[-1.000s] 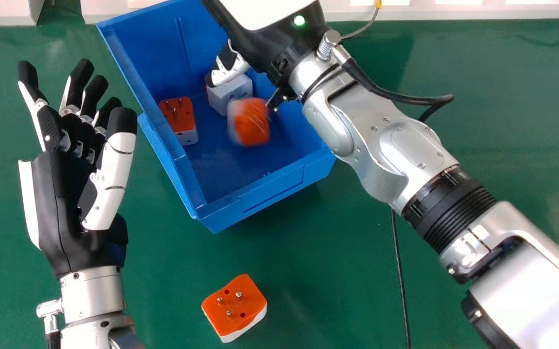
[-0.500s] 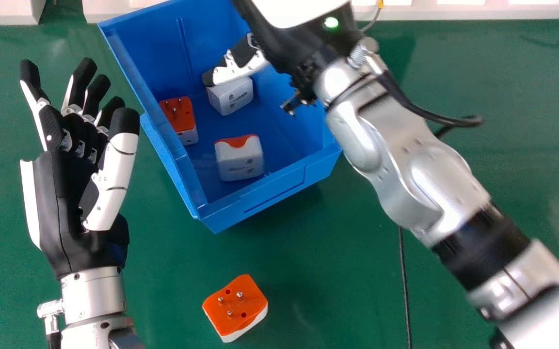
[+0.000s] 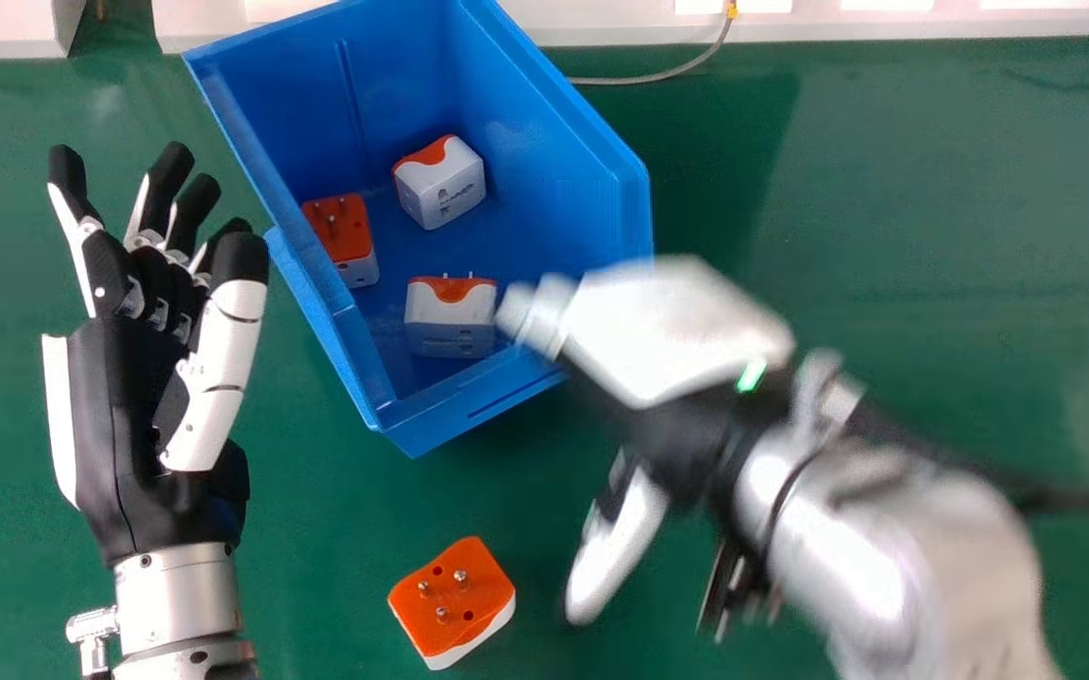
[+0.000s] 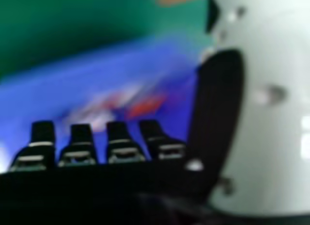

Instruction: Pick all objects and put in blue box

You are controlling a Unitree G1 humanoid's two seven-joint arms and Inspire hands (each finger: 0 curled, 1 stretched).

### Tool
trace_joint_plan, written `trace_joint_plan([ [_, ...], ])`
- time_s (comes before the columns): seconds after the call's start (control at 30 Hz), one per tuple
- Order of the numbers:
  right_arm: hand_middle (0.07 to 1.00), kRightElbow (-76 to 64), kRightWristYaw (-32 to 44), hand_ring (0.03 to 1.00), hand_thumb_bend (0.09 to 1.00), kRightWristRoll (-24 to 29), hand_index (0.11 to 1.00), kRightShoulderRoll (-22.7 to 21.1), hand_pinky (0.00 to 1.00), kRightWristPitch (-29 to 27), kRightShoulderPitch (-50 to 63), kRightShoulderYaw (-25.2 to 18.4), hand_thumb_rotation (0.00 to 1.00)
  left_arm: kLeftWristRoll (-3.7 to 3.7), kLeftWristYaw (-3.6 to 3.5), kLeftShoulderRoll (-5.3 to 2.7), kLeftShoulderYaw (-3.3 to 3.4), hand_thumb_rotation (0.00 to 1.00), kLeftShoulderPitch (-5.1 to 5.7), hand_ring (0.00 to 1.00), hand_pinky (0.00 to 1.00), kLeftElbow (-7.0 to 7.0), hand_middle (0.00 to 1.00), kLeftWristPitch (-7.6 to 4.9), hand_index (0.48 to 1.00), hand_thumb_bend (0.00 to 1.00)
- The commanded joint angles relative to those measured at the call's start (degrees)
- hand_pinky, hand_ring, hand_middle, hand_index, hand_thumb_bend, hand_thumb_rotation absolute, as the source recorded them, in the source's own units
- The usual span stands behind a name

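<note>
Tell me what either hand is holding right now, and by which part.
Nothing is held: the left hand is open and empty, and the right hand grips nothing. Three adapters lie in the blue box.

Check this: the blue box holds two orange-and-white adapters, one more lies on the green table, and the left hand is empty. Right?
Box count is wrong: the head view shows three orange-and-white adapters in the blue box. The rest holds: one more adapter on the green table, left hand empty.
</note>
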Motion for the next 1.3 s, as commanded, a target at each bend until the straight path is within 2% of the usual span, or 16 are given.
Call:
trace_joint_plan([
  [0.0,0.962,-0.77,0.17,0.953,0.89,-4.45,0.915,2.37,0.94,-2.18,0.31,1.68,0.22,-0.64,-0.64,0.01,-0.11,0.46,0.17,0.9,0.83,-1.37,0.91,-0.99,0.896,0.61],
  [0.1,0.962,1.76,0.25,0.953,0.89,-6.46,0.915,4.2,0.94,-5.21,1.02,3.93,0.22,-1.06,-1.19,-0.08,-0.13,0.46,0.14,0.9,0.83,-1.05,0.91,-1.13,0.896,0.61],
  [0.17,0.958,3.21,0.17,0.949,0.858,-7.05,0.896,5.41,0.9,-6.55,1.32,4.38,0.07,-1.01,-1.24,-0.1,-0.13,0.46,0.22,0.9,0.83,-1.13,0.91,-1.09,0.895,0.62],
  [0.3,0.943,5.55,-2.01,0.932,0.838,-6.64,0.878,6.71,0.84,-9.29,2.08,4.16,0.02,-0.92,-1.24,-0.06,-0.14,0.46,0.37,0.9,0.83,-1.42,0.91,-0.96,0.897,0.62],
  [0.47,0.941,8.93,-2.99,0.93,0.816,-5.82,0.881,7.71,0.84,-11.64,1.58,4.02,0.0,-1.56,-1.81,0.18,-0.11,0.46,0.28,0.9,0.84,-1.24,0.92,-0.94,0.902,0.62],
  [0.57,0.947,11.95,-3.42,0.936,0.808,-4.59,0.886,8.57,0.85,-12.0,1.01,3.34,0.0,-1.6,-2.09,0.24,0.07,0.45,0.13,0.9,0.85,-1.19,0.92,-0.91,0.902,0.62],
  [0.7,0.945,16.88,-4.99,0.926,0.798,-1.64,0.861,9.69,0.84,-11.93,0.23,2.03,0.0,-2.23,-2.49,0.25,0.1,0.45,0.04,0.9,0.85,-1.24,0.92,-0.77,0.901,0.62],
  [0.8,0.924,23.05,-7.9,0.907,0.817,1.44,0.835,10.53,0.82,-11.86,-1.47,1.05,0.0,-2.12,-2.43,0.27,0.1,0.44,-0.06,0.9,0.85,-1.28,0.92,-0.7,0.9,0.61],
  [0.87,0.902,27.89,-11.66,0.882,0.762,2.81,0.724,11.02,0.81,-11.86,-2.52,0.86,0.0,-1.96,-2.34,0.25,0.07,0.45,-0.12,0.9,0.85,-1.35,0.92,-0.58,0.9,0.61],
  [0.93,0.866,32.34,-15.7,0.846,0.615,3.84,0.578,11.05,0.78,-12.36,-3.47,1.03,0.07,-1.65,-1.94,0.08,0.06,0.45,-0.18,0.9,0.84,-1.47,0.91,-0.36,0.897,0.62],
  [0.97,0.859,34.23,-17.77,0.838,0.595,4.51,0.561,11.02,0.77,-12.71,-3.73,1.0,0.08,-1.55,-1.81,0.0,0.05,0.45,-0.21,0.9,0.84,-1.48,0.91,-0.34,0.896,0.62],
  [1.03,0.722,37.43,-21.66,0.68,0.543,6.5,0.513,11.3,0.63,-13.03,-3.97,0.57,0.11,-1.34,-1.73,0.03,0.04,0.45,-0.25,0.9,0.85,-1.41,0.92,-0.4,0.898,0.63],
  [1.1,0.704,39.73,-24.35,0.658,0.538,8.17,0.509,11.47,0.61,-13.16,-4.37,0.3,0.11,-0.99,-1.69,0.15,0.04,0.45,-0.3,0.9,0.85,-1.3,0.92,-0.51,0.899,0.62],
  [1.13,0.638,40.34,-25.18,0.599,0.532,8.75,0.508,11.43,0.55,-13.09,-4.6,0.35,0.09,-0.87,-1.6,0.12,0.02,0.46,-0.32,0.91,0.85,-1.31,0.92,-0.47,0.9,0.63],
  [1.2,0.573,41.38,-26.83,0.529,0.526,9.85,0.521,11.44,0.47,-13.1,-5.05,0.4,0.06,-1.09,-1.68,-0.01,-0.09,0.46,-0.32,0.91,0.85,-1.35,0.92,-0.3,0.9,0.63],
  [1.27,0.573,42.1,-28.94,0.529,0.526,10.85,0.521,11.25,0.47,-13.5,-5.39,0.56,0.06,-1.18,-1.76,-0.08,-0.13,0.46,-0.46,0.91,0.85,-1.18,0.92,-0.4,0.9,0.63],
])
